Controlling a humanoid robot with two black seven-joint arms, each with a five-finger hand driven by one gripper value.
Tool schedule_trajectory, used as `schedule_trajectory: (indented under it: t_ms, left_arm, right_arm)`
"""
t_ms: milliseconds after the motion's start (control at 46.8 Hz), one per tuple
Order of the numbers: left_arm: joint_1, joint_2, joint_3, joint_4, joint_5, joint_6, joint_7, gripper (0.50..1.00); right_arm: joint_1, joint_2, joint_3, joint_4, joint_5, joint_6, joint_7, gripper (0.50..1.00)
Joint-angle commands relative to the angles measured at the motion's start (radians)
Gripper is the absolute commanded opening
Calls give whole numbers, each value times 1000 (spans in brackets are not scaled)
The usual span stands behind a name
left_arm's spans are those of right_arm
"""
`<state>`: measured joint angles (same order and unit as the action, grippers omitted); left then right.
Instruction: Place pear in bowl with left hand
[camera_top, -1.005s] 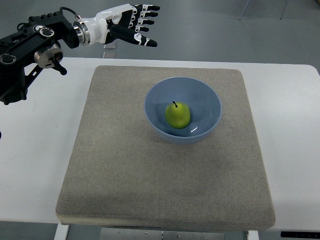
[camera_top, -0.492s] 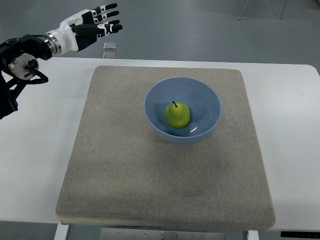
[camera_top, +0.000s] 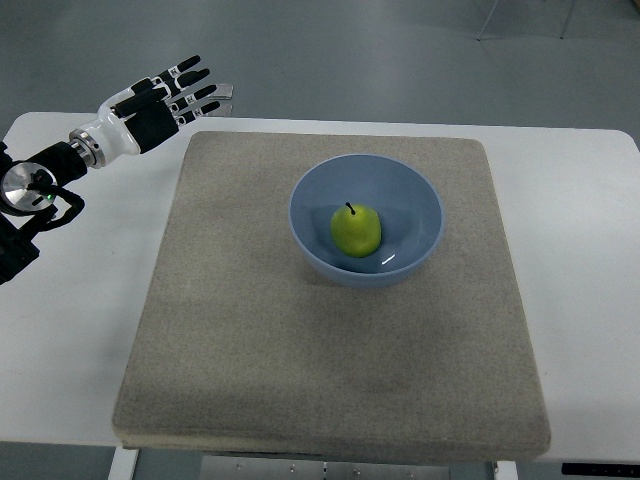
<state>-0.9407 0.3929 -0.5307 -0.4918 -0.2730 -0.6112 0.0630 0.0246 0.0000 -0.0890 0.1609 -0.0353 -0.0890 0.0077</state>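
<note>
Over at the far left corner, the robot's left black-and-white robot hand (camera_top: 165, 98) hangs above the edge of the white counter (camera_top: 85, 300), its arm reaching in from the left side. The fingers (camera_top: 200, 90) are spread and straight, gripping nothing; the palm is empty. Nothing is under it but bare counter and the corner of the square grey felt mat (camera_top: 250, 350) that covers most of the working surface.

Moving right across the mat, the round pale blue bowl (camera_top: 305, 225) sits on the mat's far half, a little right of centre. Inside it lies the yellow-green pear (camera_top: 356, 231), resting on the bowl's bottom with its dark stem pointing away toward the back edge, so its long axis runs roughly front to back and a bit upward.

From the robot hand, the pear lies to the right and nearer the robot, well apart, with open mat between them. By my reckoning the placing is done. No right arm shows anywhere, so the left is the only one near.
</note>
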Motion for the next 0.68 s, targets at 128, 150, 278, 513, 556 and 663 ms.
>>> schedule_trajectory:
  t_ms: [128,150,278,513,556,663]
  left_arm:
    - [0,0,1,-1,-3,0,28,994]
    - [0,-2,1,-2,-3,0,28,994]
    - [-6,-2,1,-2,-3,0,37,994]
    - [-12,0,-5,-1,-5,0,55,994]
    - [-12,0,-11,-1,-6,0,55,994]
    - [-13,1,-14,-1,-5,0,55,994]
  right_arm:
    - [0,0,2,0,0,0,0,924]
    - [0,0,3,0,0,0,0,924]
    - [-5,0,-6,2,0,2,0,924]
    - [-6,0,-2,8,2,0,2,924]
    - [-6,0,-3,11,2,0,2,924]
    - [-6,0,-2,12,2,2,2,924]
